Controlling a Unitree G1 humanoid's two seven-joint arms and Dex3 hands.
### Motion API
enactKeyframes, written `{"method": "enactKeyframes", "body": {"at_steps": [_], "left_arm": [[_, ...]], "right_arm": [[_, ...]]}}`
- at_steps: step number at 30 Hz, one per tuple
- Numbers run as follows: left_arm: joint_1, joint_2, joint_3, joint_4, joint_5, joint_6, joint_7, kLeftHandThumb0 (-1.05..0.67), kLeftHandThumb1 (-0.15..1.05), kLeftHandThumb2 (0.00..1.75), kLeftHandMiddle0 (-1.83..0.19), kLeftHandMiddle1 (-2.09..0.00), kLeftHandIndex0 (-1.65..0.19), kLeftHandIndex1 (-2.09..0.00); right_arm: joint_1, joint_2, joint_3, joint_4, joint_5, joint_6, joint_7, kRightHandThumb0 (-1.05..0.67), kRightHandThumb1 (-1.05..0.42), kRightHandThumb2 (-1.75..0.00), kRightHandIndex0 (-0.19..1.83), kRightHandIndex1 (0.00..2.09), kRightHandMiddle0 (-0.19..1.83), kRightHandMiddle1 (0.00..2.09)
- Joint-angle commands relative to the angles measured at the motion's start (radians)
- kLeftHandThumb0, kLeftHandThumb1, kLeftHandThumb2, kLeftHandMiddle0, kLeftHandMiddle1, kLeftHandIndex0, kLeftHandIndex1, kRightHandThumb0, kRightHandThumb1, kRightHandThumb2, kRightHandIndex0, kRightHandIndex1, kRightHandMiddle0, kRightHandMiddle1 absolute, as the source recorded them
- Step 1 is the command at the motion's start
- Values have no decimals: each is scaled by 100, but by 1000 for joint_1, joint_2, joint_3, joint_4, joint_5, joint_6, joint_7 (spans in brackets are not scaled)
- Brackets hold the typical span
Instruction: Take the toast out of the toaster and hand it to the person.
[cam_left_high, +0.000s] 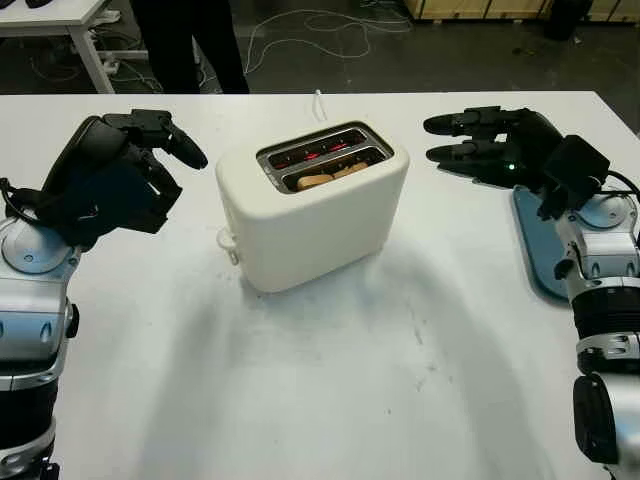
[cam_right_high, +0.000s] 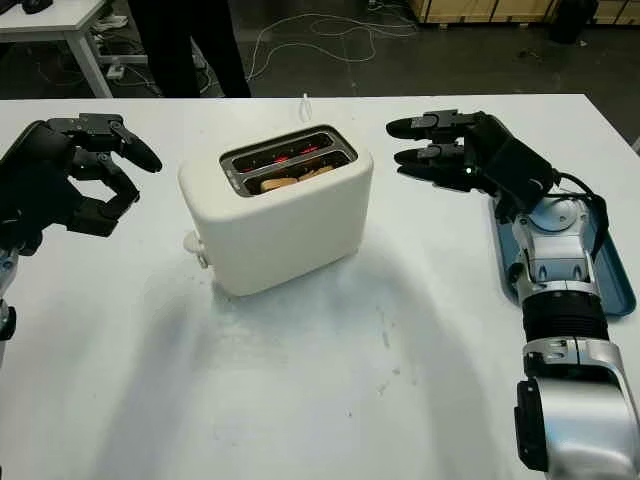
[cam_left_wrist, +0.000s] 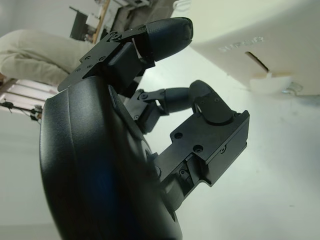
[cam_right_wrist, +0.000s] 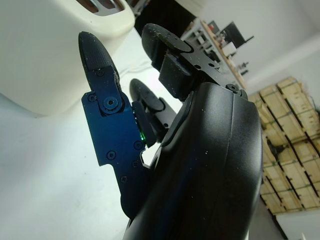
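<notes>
A cream two-slot toaster (cam_left_high: 310, 215) stands mid-table, its far slot glowing red. Brown toast (cam_left_high: 330, 176) sits low in the near slot, its top edge just showing. My left hand (cam_left_high: 150, 160) hovers to the left of the toaster, a short gap away, holding nothing, with curled fingers (cam_left_wrist: 205, 102). My right hand (cam_left_high: 470, 140) hovers to the right of the toaster at about slot height, open, its fingers (cam_right_wrist: 97, 60) pointing toward the toaster's side. A person's dark-trousered legs (cam_left_high: 190, 40) stand beyond the table's far edge.
A blue tray (cam_right_high: 610, 270) lies on the table under my right forearm near the right edge. The toaster's lever (cam_left_high: 228, 242) juts from its left end, and its white cord (cam_left_high: 320, 103) runs toward the far edge. Cables trail on the dark floor behind.
</notes>
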Motion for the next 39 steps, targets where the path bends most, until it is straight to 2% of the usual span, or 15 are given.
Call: {"method": "enactKeyframes", "body": {"at_steps": [1,5,22,29,33,35,39], "left_arm": [[19,-7,9,-5,0,-7,9,14,38,110,-77,-128,-71,-111],[17,-8,7,-21,2,28,9,12,39,110,-74,-129,-69,-111],[31,-2,14,-24,-3,10,2,14,40,107,-74,-130,-69,-111],[47,5,15,-54,-1,35,-4,12,43,104,-74,-129,-69,-110],[48,12,8,-60,5,34,-7,11,48,108,-77,-129,-71,-110],[43,12,4,-69,4,59,-10,3,58,116,-76,-127,-70,-108],[44,10,-6,-57,15,37,0,-15,66,132,-80,-125,-71,-108]], "right_arm": [[17,-4,-2,-13,6,12,0,-51,-80,0,85,0,79,0],[21,-4,-6,-10,14,9,7,-50,-80,0,85,1,79,0],[38,-5,3,-39,2,23,1,-53,-81,0,88,1,80,1],[49,3,-3,-35,17,14,12,-54,-81,0,89,1,81,1],[53,2,0,-38,9,10,5,-55,-81,0,89,1,81,1],[53,3,-3,-40,16,23,7,-54,-81,0,88,1,80,0],[53,-4,3,-40,2,15,3,-56,-82,0,88,0,80,0]]}}
